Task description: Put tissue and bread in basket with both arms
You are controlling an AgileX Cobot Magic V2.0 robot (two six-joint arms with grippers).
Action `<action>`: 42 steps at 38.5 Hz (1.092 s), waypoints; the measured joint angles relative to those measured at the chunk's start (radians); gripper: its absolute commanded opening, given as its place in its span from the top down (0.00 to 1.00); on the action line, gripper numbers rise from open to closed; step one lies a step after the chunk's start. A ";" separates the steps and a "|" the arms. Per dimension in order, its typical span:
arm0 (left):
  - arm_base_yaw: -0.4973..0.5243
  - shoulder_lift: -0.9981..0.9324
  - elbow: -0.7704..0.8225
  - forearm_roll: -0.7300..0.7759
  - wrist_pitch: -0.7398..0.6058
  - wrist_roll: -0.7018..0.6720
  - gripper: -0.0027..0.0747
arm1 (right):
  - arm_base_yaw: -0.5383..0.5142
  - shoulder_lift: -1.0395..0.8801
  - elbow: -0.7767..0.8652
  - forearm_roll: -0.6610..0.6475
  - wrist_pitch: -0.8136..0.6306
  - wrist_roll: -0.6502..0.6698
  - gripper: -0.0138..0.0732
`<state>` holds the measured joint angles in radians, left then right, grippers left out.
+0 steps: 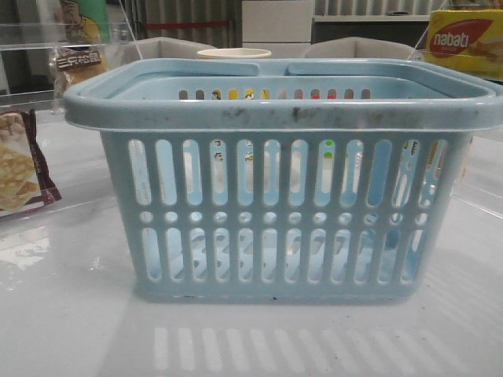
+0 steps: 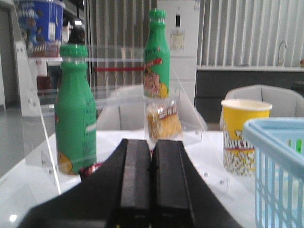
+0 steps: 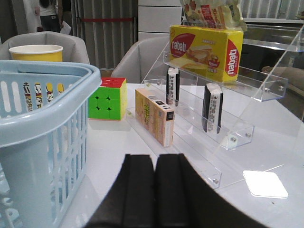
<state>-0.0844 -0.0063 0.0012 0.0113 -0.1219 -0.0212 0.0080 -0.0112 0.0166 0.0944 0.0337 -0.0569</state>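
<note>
Bread [image 2: 164,121] upright on the low tier of a clear acrylic shelf [image 2: 35,102], straight ahead of the left gripper [image 2: 152,145], beneath one green bottle [image 2: 156,54] and beside another [image 2: 75,109]. Both empty: left claw pressed together, and the right gripper [image 3: 155,159] the same. Basket [image 1: 283,118] mid-table between the arms, nothing visible inside.

For the reach: spread the left fingers first, go in low and level under the shelf's upper tier, pinch the packet across its narrow sides, then draw straight back before lifting over the rim. On the right, probably the tissue [image 3: 212,107]: a dark slim pack standing on the other acrylic rack [image 3: 237,135], though hard to tell from a similar dark pack [image 3: 173,85] further along.

Worth avoiding: popcorn cup [image 2: 244,135] near the basket, Rubik's cube [image 3: 108,99], beige box [image 3: 154,115], yellow wafer box [image 3: 206,52] overhead.
</note>
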 measured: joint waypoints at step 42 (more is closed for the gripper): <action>0.000 0.579 -0.707 0.000 0.798 0.000 0.85 | 0.000 0.579 -0.725 -0.002 0.713 0.000 0.81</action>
<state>-0.0844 0.5724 -0.7054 0.0113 0.6763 -0.0212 0.0080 0.5681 -0.7082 0.0925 0.7466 -0.0569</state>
